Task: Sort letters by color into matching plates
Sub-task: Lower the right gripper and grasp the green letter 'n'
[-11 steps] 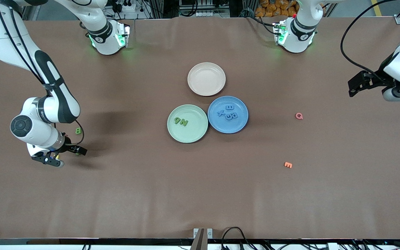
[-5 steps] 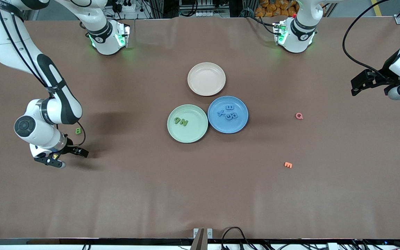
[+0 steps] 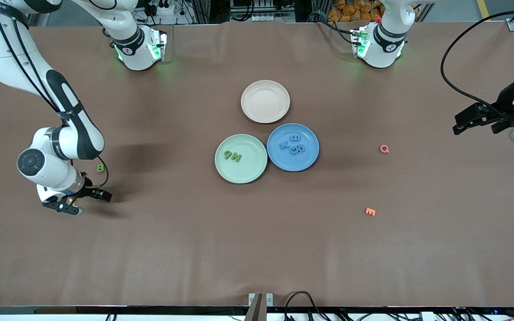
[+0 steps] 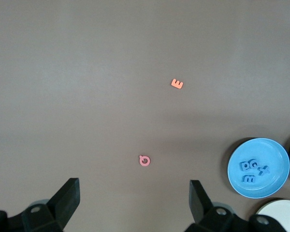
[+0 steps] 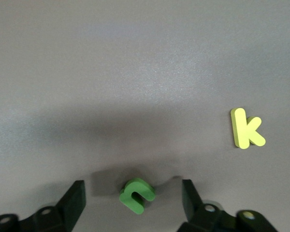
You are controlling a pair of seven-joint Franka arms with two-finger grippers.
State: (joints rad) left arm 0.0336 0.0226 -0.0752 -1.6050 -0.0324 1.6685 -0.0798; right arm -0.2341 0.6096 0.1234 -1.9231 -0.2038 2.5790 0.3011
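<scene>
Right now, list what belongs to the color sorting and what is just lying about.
Job:
green plate with two green letters
blue plate with four blue letters
green B
green n between the right claw's open fingers

Lying about:
beige plate
pink Q
orange E
yellow k

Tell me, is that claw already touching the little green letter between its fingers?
Apart. The right wrist view shows the green letter lying on the table, with bare table between it and each finger of the right gripper.
</scene>
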